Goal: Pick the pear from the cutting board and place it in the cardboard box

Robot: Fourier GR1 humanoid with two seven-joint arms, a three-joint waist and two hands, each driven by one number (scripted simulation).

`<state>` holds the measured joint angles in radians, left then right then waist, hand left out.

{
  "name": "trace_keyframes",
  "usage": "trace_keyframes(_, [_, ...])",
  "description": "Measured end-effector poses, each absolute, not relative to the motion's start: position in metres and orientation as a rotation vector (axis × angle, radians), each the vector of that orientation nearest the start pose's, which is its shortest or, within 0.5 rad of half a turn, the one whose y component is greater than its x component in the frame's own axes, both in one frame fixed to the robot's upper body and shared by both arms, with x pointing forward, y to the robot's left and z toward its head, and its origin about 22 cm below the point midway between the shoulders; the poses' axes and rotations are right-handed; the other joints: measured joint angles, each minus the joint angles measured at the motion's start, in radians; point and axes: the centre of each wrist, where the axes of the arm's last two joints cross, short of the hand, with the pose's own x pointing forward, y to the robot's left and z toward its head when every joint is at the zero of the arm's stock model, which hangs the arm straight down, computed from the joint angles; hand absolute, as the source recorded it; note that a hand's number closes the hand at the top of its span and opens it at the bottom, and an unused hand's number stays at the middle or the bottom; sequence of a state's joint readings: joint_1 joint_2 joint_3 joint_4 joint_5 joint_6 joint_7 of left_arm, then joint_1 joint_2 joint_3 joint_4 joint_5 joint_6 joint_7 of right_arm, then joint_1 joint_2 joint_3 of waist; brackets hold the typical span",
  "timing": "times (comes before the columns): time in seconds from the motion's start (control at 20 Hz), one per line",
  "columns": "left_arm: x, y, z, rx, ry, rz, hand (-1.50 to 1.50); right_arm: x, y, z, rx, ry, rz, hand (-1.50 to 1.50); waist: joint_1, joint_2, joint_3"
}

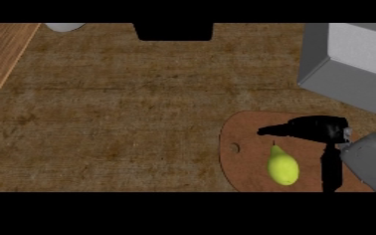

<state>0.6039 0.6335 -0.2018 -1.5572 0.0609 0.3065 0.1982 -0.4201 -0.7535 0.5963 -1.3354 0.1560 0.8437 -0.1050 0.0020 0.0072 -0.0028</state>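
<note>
A yellow-green pear [283, 166] lies on a brown cutting board [246, 129] at about 5 o'clock on the dark wood-grain counter [125, 104], its narrow stem end pointing toward 12 o'clock and its round end near the view's lower edge. The robot's right hand [316, 127] hangs over the board just past the pear's stem end, toward 1 o'clock of the fruit, its black fingers [273, 130] stretched straight toward 9 o'clock and clasping nothing; whether they touch the stem cannot be told. One black digit runs down toward 6 o'clock beside the pear's right flank, and the grey forearm [361, 158] enters at 4 o'clock. The board has a small round hole [234, 148] near its left edge. A grey box [345, 62] with pale inner walls stands at 2 o'clock, well apart from the pear. The left hand does not show.
</note>
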Motion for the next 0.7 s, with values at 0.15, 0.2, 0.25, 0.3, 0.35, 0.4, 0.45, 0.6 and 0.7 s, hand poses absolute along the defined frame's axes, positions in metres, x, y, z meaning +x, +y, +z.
trace_keyframes(0.15, [0.052,0.367,-0.043,0.589,-0.724,-0.219,0.0,0.309,-0.275,0.056,0.268,-0.862,1.656,-1.5,-0.008,-0.001,0.0])
trace_keyframes(0.2, [0.052,0.367,-0.043,0.591,-0.725,-0.218,0.0,0.31,-0.273,0.056,0.281,-0.865,1.656,-1.5,-0.009,-0.001,0.0])
trace_keyframes(0.25, [0.052,0.367,-0.043,0.59,-0.724,-0.216,0.0,0.311,-0.271,0.056,0.293,-0.871,1.657,-1.5,-0.01,-0.001,0.0])
trace_keyframes(0.3, [0.051,0.367,-0.043,0.593,-0.721,-0.214,0.0,0.311,-0.268,0.055,0.305,-0.875,1.657,-1.5,-0.013,-0.001,0.0])
trace_keyframes(0.35, [0.05,0.367,-0.043,0.593,-0.718,-0.21,0.0,0.312,-0.267,0.054,0.316,-0.881,1.656,-1.5,-0.016,-0.002,0.0])
trace_keyframes(0.4, [0.049,0.368,-0.043,0.594,-0.715,-0.208,0.0,0.313,-0.265,0.055,0.327,-0.891,1.655,-1.5,-0.02,-0.003,0.001])
trace_keyframes(0.45, [0.048,0.368,-0.043,0.594,-0.71,-0.205,0.0,0.314,-0.262,0.056,0.335,-0.901,1.66,-1.5,-0.023,-0.004,0.0])
trace_keyframes(0.6, [0.046,0.368,-0.043,0.599,-0.709,-0.205,0.0,0.317,-0.256,0.058,0.355,-0.916,1.665,-1.5,-0.028,-0.005,0.0])
trace_keyframes(0.7, [0.045,0.368,-0.043,0.603,-0.71,-0.206,0.0,0.318,-0.253,0.058,0.36,-0.91,1.674,-1.5,-0.03,-0.006,-0.001])
